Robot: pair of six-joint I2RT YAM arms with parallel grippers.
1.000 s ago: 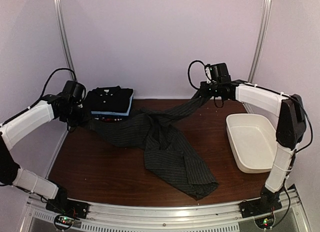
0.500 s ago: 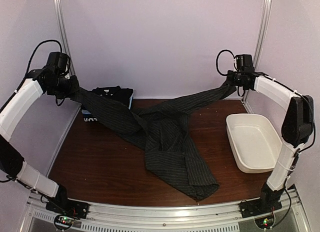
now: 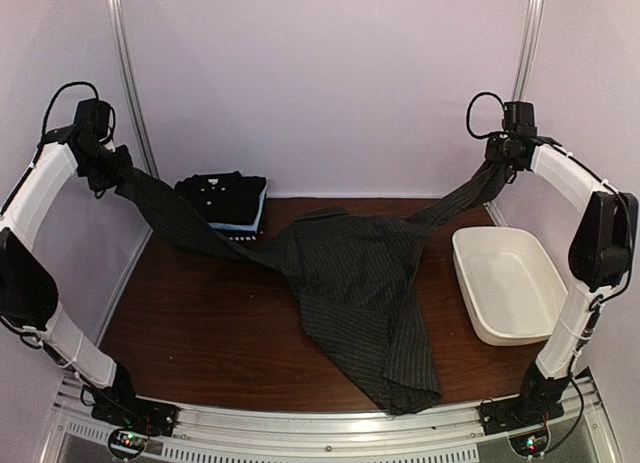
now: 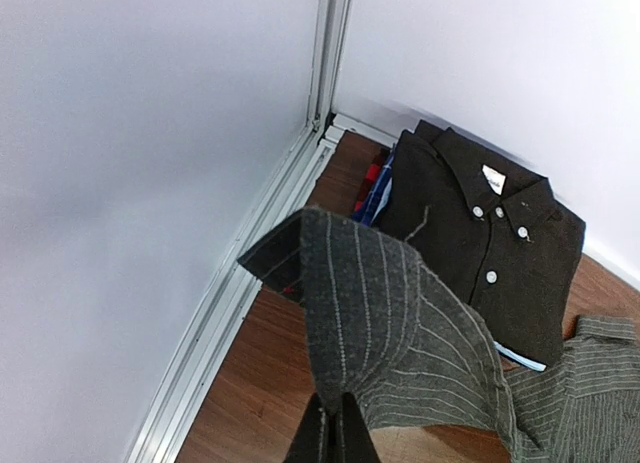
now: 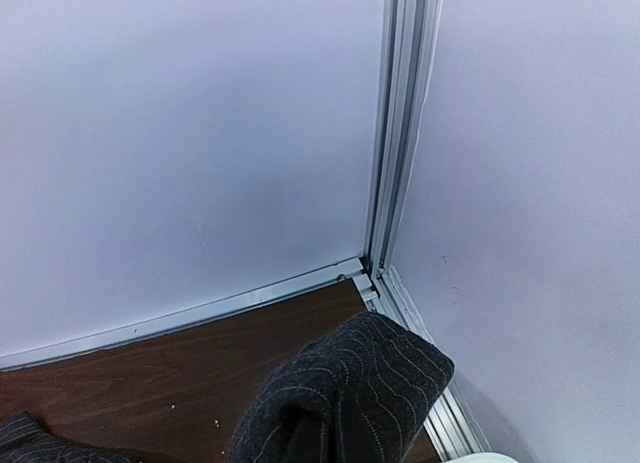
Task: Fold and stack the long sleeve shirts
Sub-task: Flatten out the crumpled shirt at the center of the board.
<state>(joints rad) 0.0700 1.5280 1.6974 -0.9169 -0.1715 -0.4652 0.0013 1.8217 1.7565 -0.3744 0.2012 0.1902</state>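
Observation:
A charcoal pinstriped long sleeve shirt [image 3: 355, 283] hangs stretched between both arms, its body draped over the table. High at the far left, my left gripper [image 3: 108, 173] is shut on one sleeve end [image 4: 370, 313]. At the far right, equally high, my right gripper [image 3: 497, 163] is shut on the other sleeve end [image 5: 350, 393]. A folded black shirt [image 3: 222, 195] [image 4: 480, 243] lies on a stack by the back wall, on top of a light blue one [image 3: 258, 218].
A white plastic tub [image 3: 505, 283] stands on the right side of the table. Aluminium frame posts [image 3: 125, 73] [image 5: 400, 133] run up both back corners, close to each gripper. Walls enclose the table on three sides.
Both grippers have risen and moved apart toward the side walls, pulling the sleeves taut. The shirt's body has spread wider but still lies on the table.

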